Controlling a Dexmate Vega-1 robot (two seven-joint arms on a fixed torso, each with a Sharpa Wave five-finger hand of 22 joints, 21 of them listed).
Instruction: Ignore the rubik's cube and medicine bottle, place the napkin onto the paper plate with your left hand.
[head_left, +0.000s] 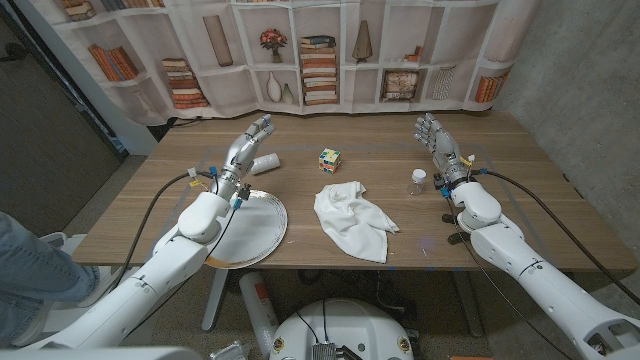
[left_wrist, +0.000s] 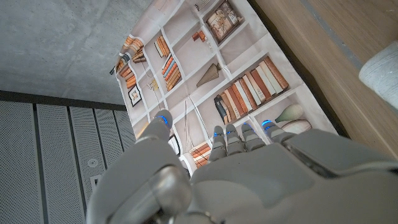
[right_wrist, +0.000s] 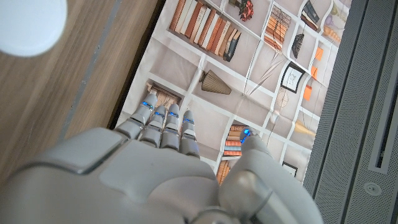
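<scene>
I see the napkin (head_left: 354, 219) crumpled mid-tabletop toward the front edge, paper plate (head_left: 257, 229) beside it at the front-left, left hand (head_left: 245, 151) raised, fingers extended, holding nothing, right hand (head_left: 437, 140) likewise.

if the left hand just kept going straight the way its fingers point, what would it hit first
Probably nothing on the table: the left hand points toward the far edge and the bookshelf backdrop, with the white roll just beside its line. Depth is hard to judge.

table (head_left: 520, 165) – matt wood grain | napkin (head_left: 352, 217) – soft white cloth | hands (left_wrist: 261, 174) – smooth grey plastic
</scene>
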